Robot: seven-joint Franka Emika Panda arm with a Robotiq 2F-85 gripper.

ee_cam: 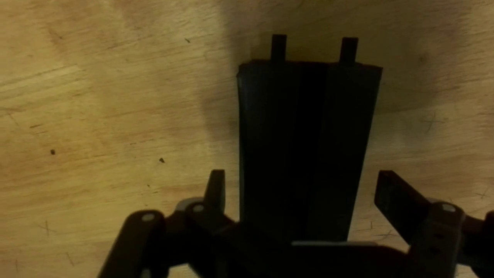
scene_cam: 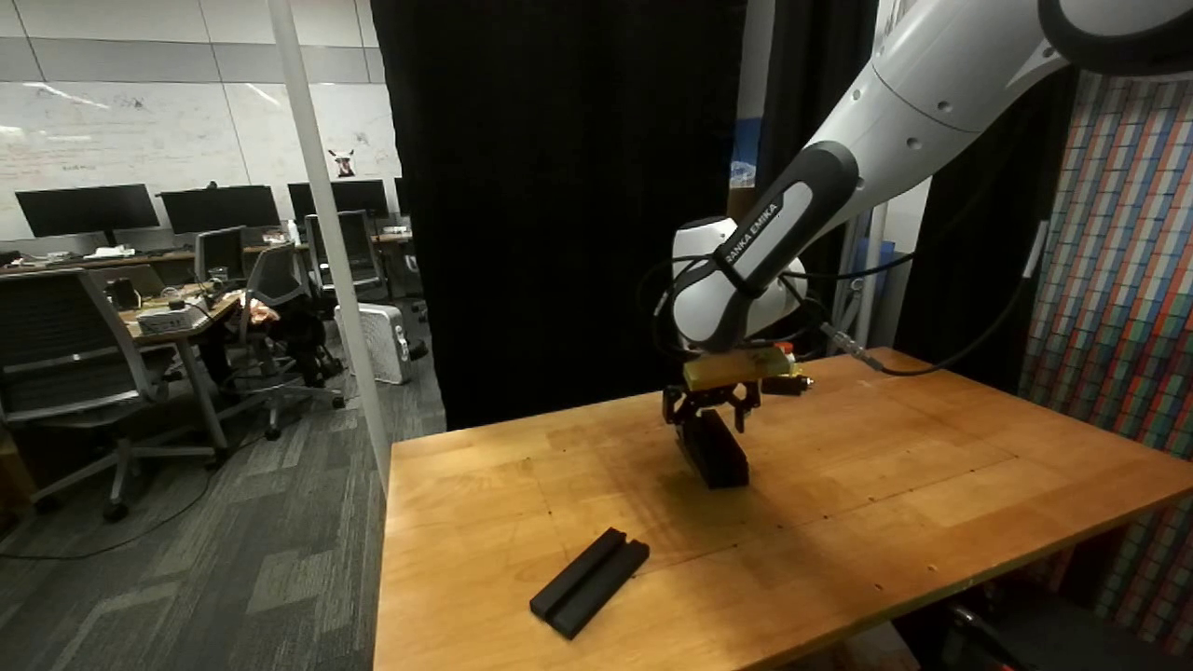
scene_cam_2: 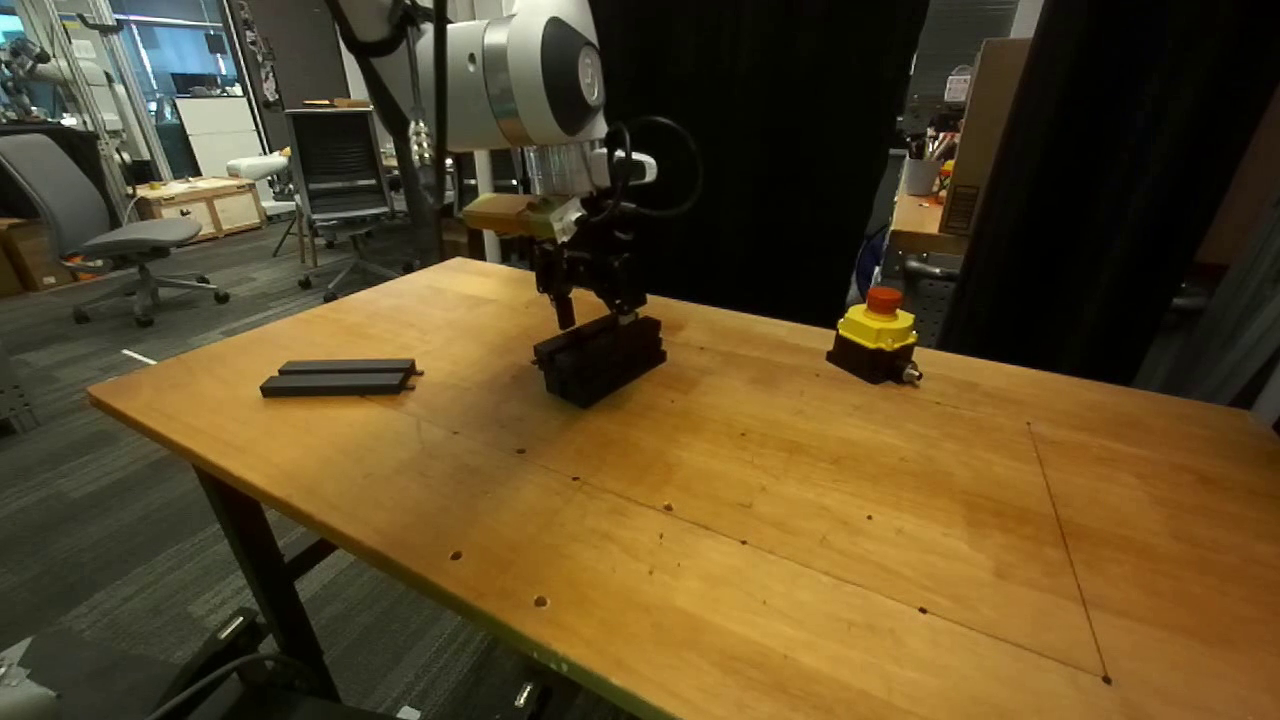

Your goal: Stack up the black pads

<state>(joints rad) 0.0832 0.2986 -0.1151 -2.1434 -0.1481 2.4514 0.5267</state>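
Observation:
Several black pads stand in a stack on the wooden table, seen in both exterior views (scene_cam: 718,455) (scene_cam_2: 605,362). In the wrist view the top of the stack (ee_cam: 305,146) shows a lengthwise groove and two small pegs at its far end. A single black pad lies flat and apart from the stack, also in both exterior views (scene_cam: 589,582) (scene_cam_2: 340,378). My gripper (scene_cam: 706,421) is open above the stack. In the wrist view its fingertips (ee_cam: 301,181) stand on either side of the stack, with bare wood showing between each finger and the stack. It holds nothing.
A yellow-and-red button box (scene_cam_2: 876,335) stands on the table; in an exterior view it is partly hidden behind the gripper (scene_cam: 788,377). The wooden table (scene_cam_2: 800,480) has marked lines and small holes. A black curtain (scene_cam: 569,205) hangs behind the table. A cable hangs along the arm.

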